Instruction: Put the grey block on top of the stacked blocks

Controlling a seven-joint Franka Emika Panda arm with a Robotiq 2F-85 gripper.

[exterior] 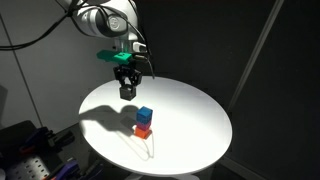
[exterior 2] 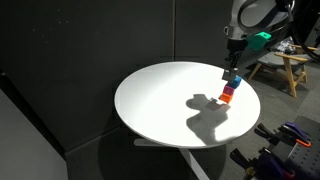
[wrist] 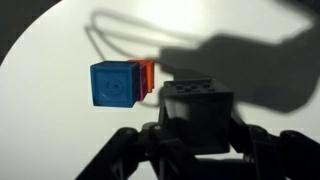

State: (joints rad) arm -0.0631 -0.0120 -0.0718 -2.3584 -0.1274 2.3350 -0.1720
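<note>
Table: round and white, seen in both exterior views, with a dark backdrop behind it.
Shadow: the arm's shadow, lying dark across the left part of the tabletop in an exterior view.
Gripper: hangs over the far left part of the table, clamped on the grey block and clear of the tabletop.
Grey block: held in the gripper's grasp and in shade in the wrist view. It is up in the air, touching neither table nor stack.
Stack: stands on the table, right of the gripper and nearer the front edge, apart from it.
Blue cube: the top of the stack. In the wrist view it lies left of the grey block.
Orange-red cube: the bottom of the stack, resting on the table. In the wrist view the blue one hides most of it.
Chair: wooden, at the far right, off the table.
</note>
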